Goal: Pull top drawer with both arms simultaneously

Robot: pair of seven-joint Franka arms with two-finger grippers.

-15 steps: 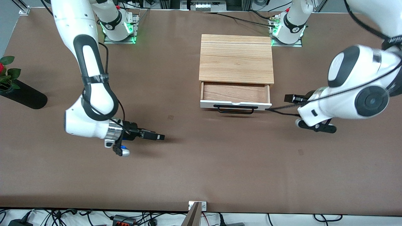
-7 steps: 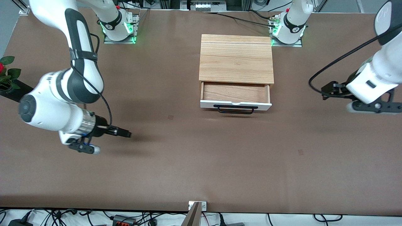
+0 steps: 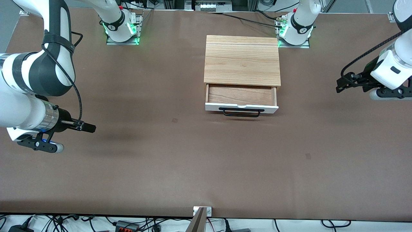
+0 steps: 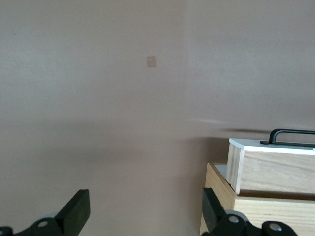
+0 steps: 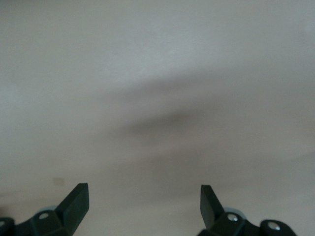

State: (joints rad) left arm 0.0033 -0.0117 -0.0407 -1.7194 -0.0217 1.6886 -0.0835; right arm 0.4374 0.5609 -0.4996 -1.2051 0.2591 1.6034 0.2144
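Observation:
The top drawer (image 3: 241,108) stands pulled out of the wooden cabinet (image 3: 242,61), its brown inside showing and its black bar handle (image 3: 242,112) free. My left gripper (image 3: 341,86) is open and empty over bare table toward the left arm's end, well apart from the drawer. In the left wrist view the drawer (image 4: 273,169) and handle (image 4: 291,133) show past the open left gripper (image 4: 145,211). My right gripper (image 3: 90,128) hangs open and empty over the table toward the right arm's end. The right wrist view shows only table past the right gripper (image 5: 144,204).
A plant with a red flower in a black pot (image 3: 11,87) sits at the table edge at the right arm's end. A metal bracket (image 3: 202,211) stands at the table edge nearest the front camera. Both arm bases (image 3: 120,27) (image 3: 294,30) flank the cabinet's back.
Both arms have swung away from the drawer, each toward its own end of the table, with grippers open throughout. The drawer has stayed pulled out as it was.

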